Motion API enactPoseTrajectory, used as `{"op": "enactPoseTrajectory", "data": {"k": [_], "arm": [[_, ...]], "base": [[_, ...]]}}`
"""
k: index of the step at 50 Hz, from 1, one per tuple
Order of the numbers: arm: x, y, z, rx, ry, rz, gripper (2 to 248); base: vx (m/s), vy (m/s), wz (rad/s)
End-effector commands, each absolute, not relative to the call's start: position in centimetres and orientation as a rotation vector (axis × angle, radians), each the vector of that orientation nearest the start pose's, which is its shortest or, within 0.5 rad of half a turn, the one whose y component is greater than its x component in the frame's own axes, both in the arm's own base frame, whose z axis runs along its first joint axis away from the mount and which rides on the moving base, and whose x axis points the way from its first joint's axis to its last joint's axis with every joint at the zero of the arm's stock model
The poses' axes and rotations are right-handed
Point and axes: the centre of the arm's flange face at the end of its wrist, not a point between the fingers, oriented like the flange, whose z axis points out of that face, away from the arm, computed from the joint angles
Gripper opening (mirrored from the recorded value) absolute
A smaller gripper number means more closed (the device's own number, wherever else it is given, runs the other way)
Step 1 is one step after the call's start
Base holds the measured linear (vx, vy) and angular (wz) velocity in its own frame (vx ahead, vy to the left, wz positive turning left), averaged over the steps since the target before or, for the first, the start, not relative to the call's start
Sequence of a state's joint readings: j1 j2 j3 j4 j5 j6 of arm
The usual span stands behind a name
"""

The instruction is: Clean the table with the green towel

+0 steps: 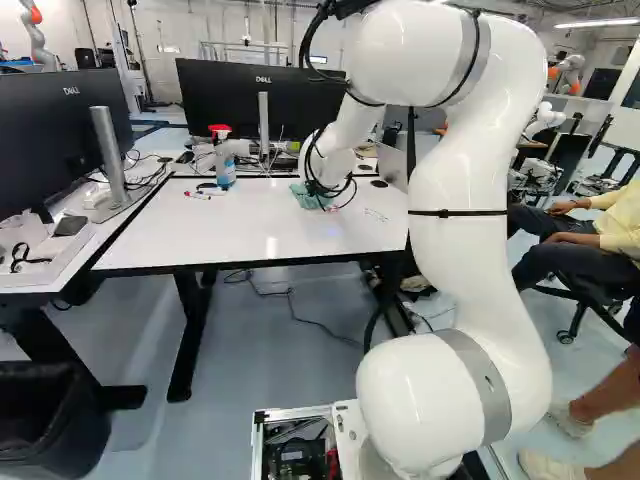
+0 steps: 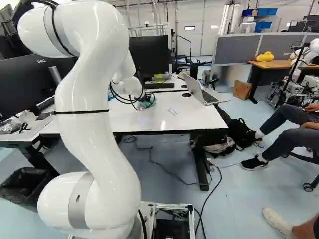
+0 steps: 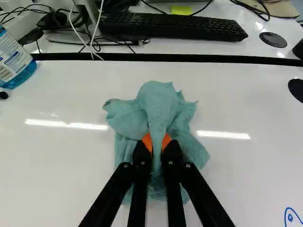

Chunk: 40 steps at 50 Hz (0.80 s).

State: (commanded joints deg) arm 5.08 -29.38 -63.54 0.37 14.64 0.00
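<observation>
Currently, the green towel (image 3: 158,106) is pinched against the table (image 3: 57,165) in the nearly closed gripper (image 3: 157,145). Because the towel is bunched so small, the blue marks (image 3: 290,217) could easily be missed by a narrow wipe

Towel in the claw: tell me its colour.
The towel is a soft blue-green, seen best in the wrist view, pinched in the claw.
</observation>
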Motion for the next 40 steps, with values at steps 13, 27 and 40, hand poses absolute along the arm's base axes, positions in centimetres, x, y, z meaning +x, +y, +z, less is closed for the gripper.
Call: {"op": "enactPoseTrajectory", "data": {"k": [13, 27, 40], "arm": [[64.2, 5.1, 37.4, -2.817, -0.103, -1.306, 40], [64.6, 3.0, 37.3, -2.830, -0.057, -1.315, 40], [63.8, 0.9, 37.4, -2.847, -0.010, -1.311, 40]], "base": [[0.000, 0.000, 0.000], [0.000, 0.000, 0.000], [0.000, 0.000, 0.000]]}}
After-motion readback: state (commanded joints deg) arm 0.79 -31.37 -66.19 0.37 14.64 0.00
